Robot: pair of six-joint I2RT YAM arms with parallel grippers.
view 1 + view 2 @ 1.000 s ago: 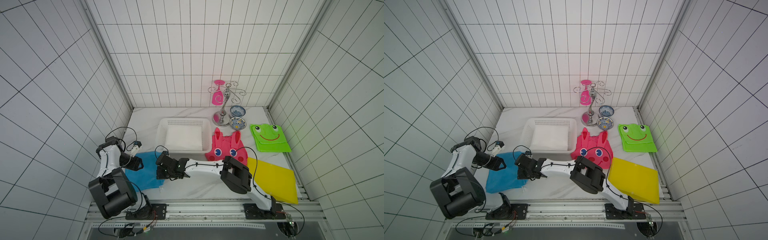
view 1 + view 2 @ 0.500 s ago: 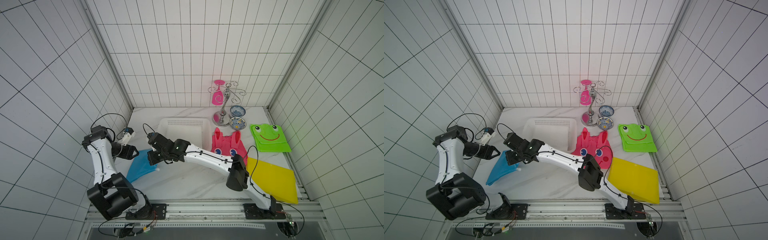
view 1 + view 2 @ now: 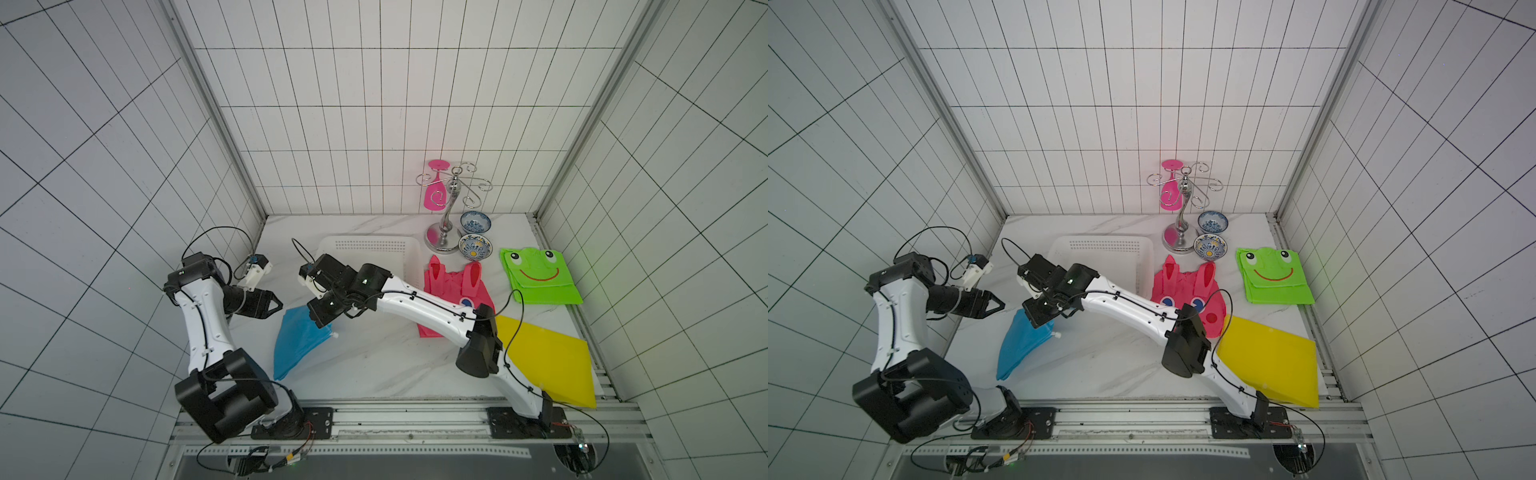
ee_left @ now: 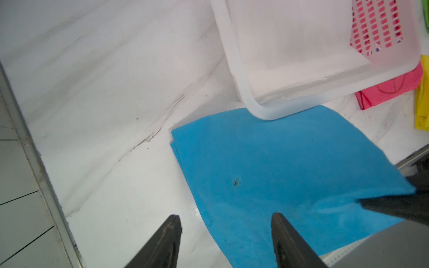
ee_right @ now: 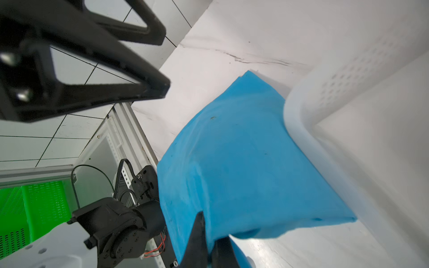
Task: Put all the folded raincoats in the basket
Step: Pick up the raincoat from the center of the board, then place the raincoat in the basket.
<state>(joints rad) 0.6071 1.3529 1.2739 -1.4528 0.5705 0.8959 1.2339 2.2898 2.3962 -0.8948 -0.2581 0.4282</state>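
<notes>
The right gripper (image 5: 210,236) is clamped tight on the top edge of the blue folded raincoat (image 3: 297,345), holding it up beside the white basket's (image 3: 370,241) near corner with its lower end down at the table (image 3: 374,361), while the left gripper (image 4: 225,217) hangs half open and empty beside it.

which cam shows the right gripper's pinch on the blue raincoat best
Right wrist view: the right gripper is shut on the blue raincoat, close up. In both top views the raincoat hangs under the gripper, pinch hidden; the left wrist view shows mostly cloth.
</notes>
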